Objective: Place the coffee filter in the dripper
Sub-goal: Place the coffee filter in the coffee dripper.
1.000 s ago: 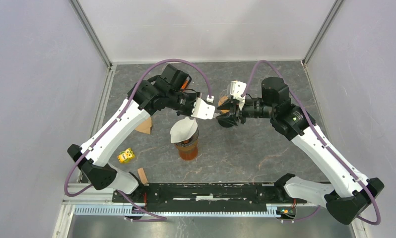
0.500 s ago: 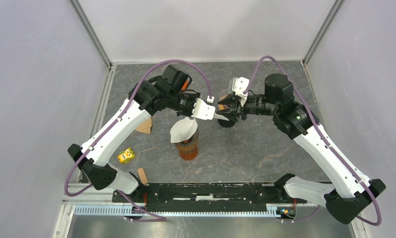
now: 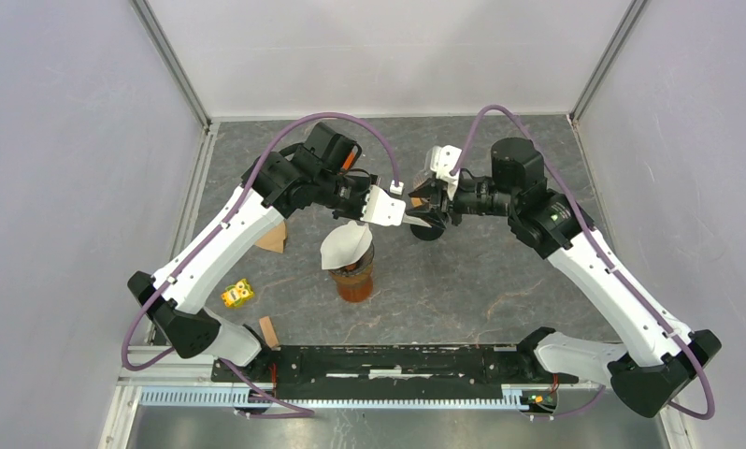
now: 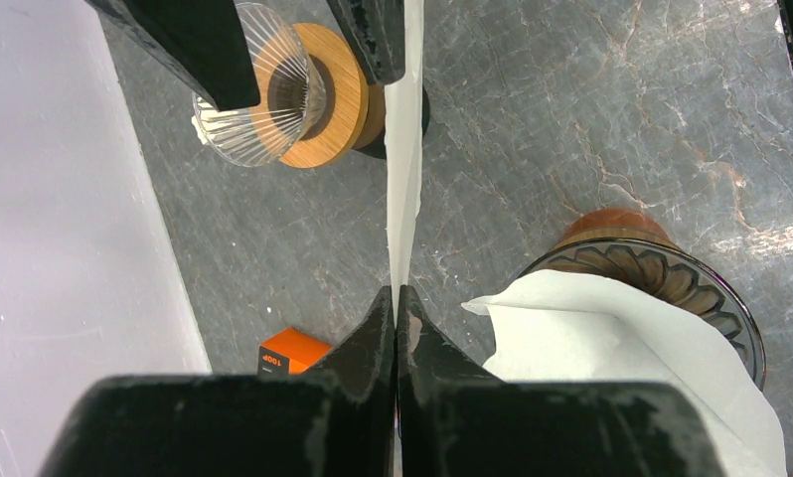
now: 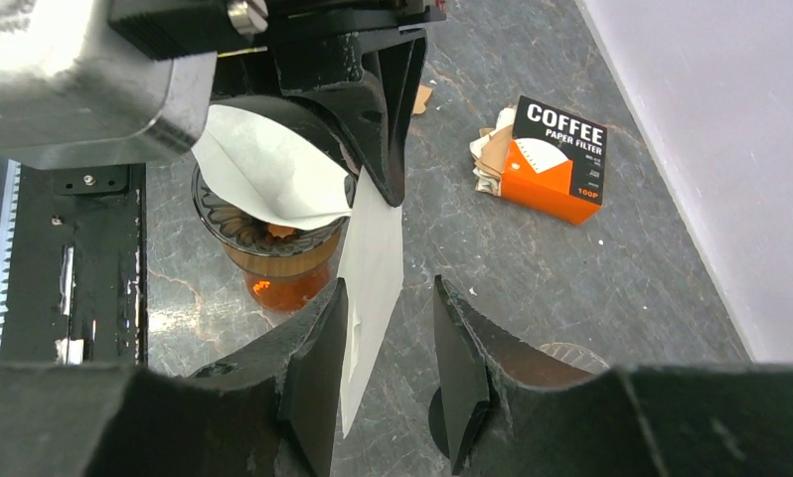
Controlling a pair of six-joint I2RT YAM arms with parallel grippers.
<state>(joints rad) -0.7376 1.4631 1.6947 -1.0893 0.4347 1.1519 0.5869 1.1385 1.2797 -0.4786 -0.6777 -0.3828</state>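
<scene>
Right tool (image 3: pixel 420 208) has barely moved since a second ago; left arm unchanged.

Top view: both tools meet tip to tip above the tabletop (image 3: pixel 500 281). Nearer the bases, a dark dripper (image 3: pixel 354 266) sits on an amber carafe (image 3: pixel 353 285), with a second filter (image 3: pixel 345 245) lying open in it.

Left wrist view: left tool clamped tight on the coffee filter (image 4: pixel 404 189), seen edge-on. Paper runs from its tips toward the right tool's black fingers (image 4: pixel 204 40). Glass dripper (image 4: pixel 263 99) with wooden collar sits just beyond them.

Right wrist view: right tool at a medium gap, not gripping. The coffee filter's free end hangs between its fingers, close against one; contact cannot be told. Filter box (image 5: pixel 556 159) on the tabletop near the wall.
</scene>
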